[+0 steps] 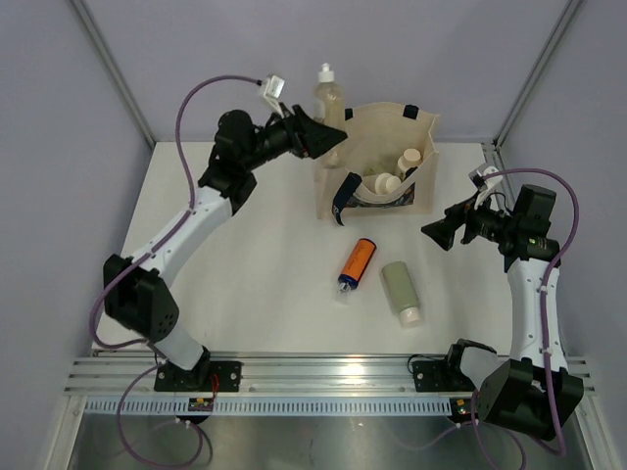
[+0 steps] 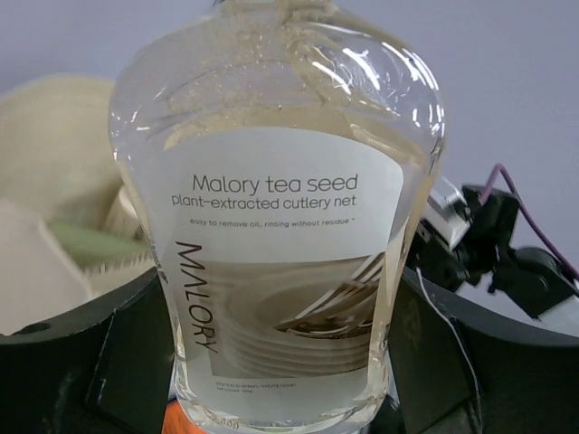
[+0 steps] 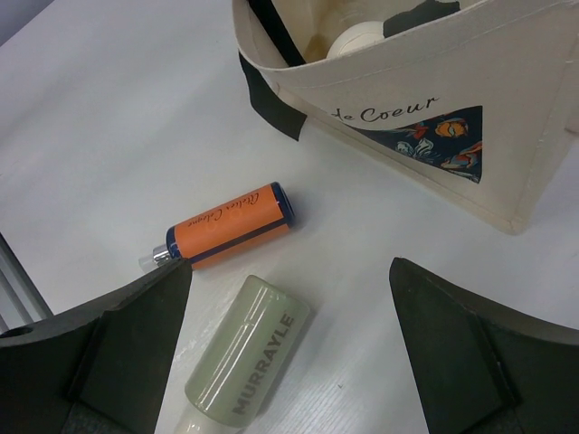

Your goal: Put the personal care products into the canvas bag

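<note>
Above the white table [image 1: 265, 255], the left gripper [image 1: 331, 137] pinches a clear bottle [image 2: 280, 226], its label legible only in the wrist view; the right gripper [image 1: 433, 233] gapes.

"Malory" on clear bottle [image 2: 280, 226], "MURRAYLE" on green bottle [image 3: 249, 357], "de Coeur" on bag [image 3: 507, 99]

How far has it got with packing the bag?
Done: at least two cream-capped bottles sit in the canvas bag. In hand: the left gripper grips a big clear bottle beside the bag. Left: the orange bottle and a green bottle lie on the table; right gripper open.
</note>
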### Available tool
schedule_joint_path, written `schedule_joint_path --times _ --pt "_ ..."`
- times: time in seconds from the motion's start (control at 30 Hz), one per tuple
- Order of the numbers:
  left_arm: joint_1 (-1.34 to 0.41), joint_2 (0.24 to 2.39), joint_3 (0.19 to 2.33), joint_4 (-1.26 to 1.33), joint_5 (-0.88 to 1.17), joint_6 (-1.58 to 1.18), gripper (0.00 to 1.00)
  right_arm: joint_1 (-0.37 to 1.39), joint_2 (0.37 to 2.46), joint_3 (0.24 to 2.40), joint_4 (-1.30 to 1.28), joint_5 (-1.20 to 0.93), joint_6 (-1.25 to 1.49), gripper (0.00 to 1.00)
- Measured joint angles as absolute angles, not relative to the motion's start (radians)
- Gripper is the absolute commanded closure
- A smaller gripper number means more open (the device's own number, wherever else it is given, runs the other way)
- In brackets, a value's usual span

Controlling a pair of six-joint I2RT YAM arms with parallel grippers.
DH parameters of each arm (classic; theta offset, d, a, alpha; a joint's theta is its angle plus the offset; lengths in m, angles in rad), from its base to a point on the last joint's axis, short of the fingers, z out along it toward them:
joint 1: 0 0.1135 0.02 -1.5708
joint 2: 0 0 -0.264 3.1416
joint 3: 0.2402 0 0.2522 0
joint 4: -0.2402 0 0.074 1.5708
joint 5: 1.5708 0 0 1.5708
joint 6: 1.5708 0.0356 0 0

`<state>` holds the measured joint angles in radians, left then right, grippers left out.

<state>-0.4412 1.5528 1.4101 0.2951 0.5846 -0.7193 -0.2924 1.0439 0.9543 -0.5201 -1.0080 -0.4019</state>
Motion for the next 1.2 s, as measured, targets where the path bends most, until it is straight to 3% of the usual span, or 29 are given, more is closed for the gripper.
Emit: schedule_joint_path --times 0.3,0.57,0.67,0.83,0.87,0.93,1.2 --pt "-0.593 2.085 2.108 0.009 0.349 -0.416 1.00 -0.309 1.047 0.954 -0.517 -1.011 -0.395 0.01" --pt "-0.638 2.292 2.177 -0.211 0.187 -0.190 0.98 -0.319 1.051 0.954 -0.516 -1.012 -0.395 0.00" --pt "-0.644 2.306 2.175 -0.267 0.148 -0.125 0.87 -0.321 1.056 0.954 -0.516 -1.012 -0.395 0.01" --pt "-0.655 2.306 2.166 -0.262 0.116 -0.074 0.42 -0.321 1.066 0.954 -0.516 -1.012 -0.395 0.00" --pt "-0.657 2.306 2.165 -0.262 0.108 -0.071 0.29 -0.321 1.066 0.954 -0.517 -1.012 -0.395 0.01" --pt "-0.659 2.306 2.164 -0.262 0.096 -0.069 0.13 -0.322 1.066 0.954 -0.517 -1.012 -0.396 0.00" --pt "-0.659 2.270 2.164 -0.207 0.070 -0.078 0.01 -0.322 1.066 0.954 -0.518 -1.012 -0.407 0.01"
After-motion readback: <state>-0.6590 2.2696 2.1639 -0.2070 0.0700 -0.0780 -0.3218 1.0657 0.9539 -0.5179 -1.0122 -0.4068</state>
